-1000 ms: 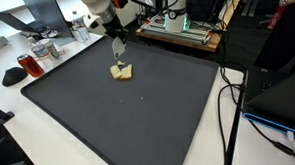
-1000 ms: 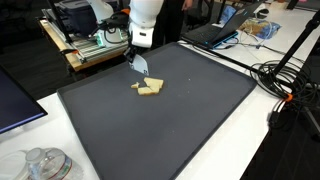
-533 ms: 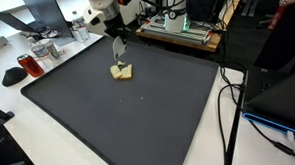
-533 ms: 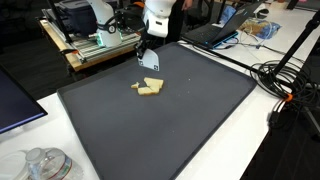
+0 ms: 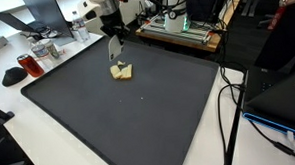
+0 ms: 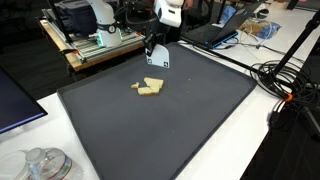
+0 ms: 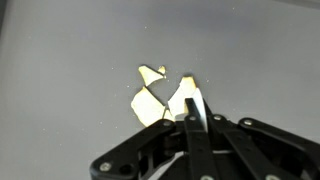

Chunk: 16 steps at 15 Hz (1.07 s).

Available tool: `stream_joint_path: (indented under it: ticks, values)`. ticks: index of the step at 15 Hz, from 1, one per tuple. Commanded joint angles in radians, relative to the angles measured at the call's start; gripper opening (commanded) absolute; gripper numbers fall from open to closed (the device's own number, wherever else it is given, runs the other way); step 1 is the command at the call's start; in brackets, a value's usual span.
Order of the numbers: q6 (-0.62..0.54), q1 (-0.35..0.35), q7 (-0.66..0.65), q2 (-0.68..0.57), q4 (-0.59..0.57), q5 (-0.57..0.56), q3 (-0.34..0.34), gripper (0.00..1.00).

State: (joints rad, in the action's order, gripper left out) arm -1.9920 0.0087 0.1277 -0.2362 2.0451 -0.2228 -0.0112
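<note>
Risk sits with the pale yellow pieces [image 5: 121,71] lying loose on the far part of the dark mat [image 5: 139,123]. The end effector [image 5: 113,58], closed on a flat white object just above them, could knock them apart if it came down.

Lighting is bright and even, from overhead, indoors. Both exterior views are low-res and soft. The mat [image 5: 138,103] is matte with no glare, and shadows on it are faint. The white table [image 5: 40,147] at lower left is near clipping, same at lower right [image 6: 250,160]. In the wrist view the mat reads as washed-out grey with light vignetting at the corners. The pieces [image 7: 155,95] are reasonably sharp but slightly overexposed. The gripper [image 7: 189,95] at the bottom of that frame is dark and fairly sharp.
</note>
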Motion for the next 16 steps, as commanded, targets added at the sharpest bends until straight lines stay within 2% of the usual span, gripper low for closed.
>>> stream_joint_path:
  ticks: [1, 9, 16]
  values:
    - [-0.021, -0.005, -0.025, -0.009, -0.024, 0.012, 0.001, 0.01]
    - [-0.151, 0.008, -0.117, -0.035, -0.021, -0.009, -0.003, 0.01]
    - [-0.155, 0.062, -0.183, -0.078, -0.047, -0.083, 0.001, 0.01]
